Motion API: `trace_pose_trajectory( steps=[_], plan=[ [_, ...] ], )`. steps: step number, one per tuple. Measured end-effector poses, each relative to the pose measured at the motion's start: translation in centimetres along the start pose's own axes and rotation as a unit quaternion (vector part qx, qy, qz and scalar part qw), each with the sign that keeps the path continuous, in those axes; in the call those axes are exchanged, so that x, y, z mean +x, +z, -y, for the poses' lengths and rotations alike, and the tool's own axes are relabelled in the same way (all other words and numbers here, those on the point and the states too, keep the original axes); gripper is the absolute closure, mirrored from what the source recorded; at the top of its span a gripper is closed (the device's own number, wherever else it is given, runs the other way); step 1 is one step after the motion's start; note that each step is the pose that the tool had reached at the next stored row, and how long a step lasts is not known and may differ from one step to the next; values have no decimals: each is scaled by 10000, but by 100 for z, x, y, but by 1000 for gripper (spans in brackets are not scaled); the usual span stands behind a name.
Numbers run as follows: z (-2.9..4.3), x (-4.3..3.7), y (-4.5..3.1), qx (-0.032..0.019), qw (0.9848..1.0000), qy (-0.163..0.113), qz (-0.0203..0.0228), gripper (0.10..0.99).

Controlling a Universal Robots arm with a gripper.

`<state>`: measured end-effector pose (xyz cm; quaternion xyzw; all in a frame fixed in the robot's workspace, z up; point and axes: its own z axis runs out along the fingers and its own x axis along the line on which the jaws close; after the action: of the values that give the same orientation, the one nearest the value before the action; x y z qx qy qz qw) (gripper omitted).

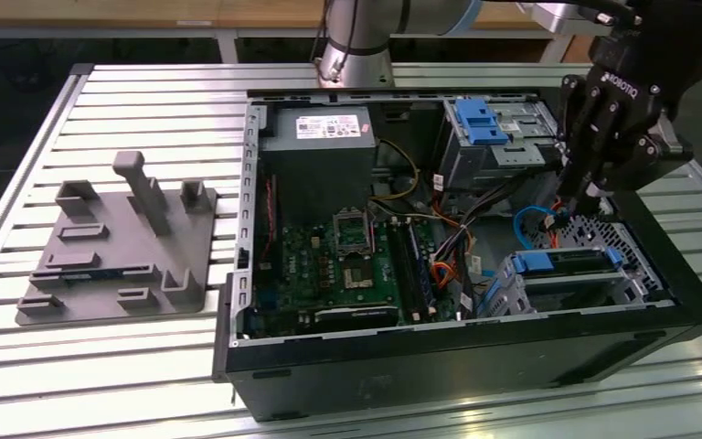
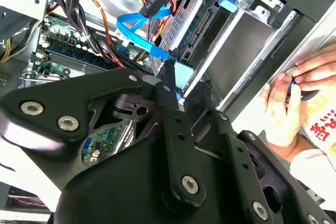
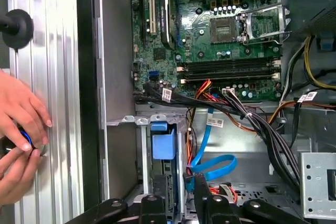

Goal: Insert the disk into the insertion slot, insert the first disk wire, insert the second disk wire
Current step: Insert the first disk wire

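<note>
Robotics lab or assembly workshop, slatted aluminium counter (image 1: 143, 101), robot arm base (image 1: 354, 41) standing on it, opened computer tower (image 1: 449, 357) with bare motherboard (image 1: 351, 265), grey fixture plate (image 1: 120, 265) beside

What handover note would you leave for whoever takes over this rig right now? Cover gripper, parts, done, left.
The gripper is half open above the case and holds no wire.
The disk sits in the insertion slot.
Done: disk insertion.
Left: the blue wire is not yet plugged in; I cannot tell about the second wire.
A person's hands are beside the case.
</note>
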<state>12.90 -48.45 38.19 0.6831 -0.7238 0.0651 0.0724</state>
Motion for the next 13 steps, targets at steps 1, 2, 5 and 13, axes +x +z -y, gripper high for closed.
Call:
trace_pose_trajectory(
  steps=[1, 2, 5, 13],
  plan=[
    [38, -6, 1, -14, 10000, -4, -1, 737],
    [78, -10, 3, -36, 10000, -9, -2, 737],
    [179, -18, 11, -153, 9999, -35, -9, 737],
    [254, -147, 29, -222, 9996, -45, -180, 737]
  ],
)
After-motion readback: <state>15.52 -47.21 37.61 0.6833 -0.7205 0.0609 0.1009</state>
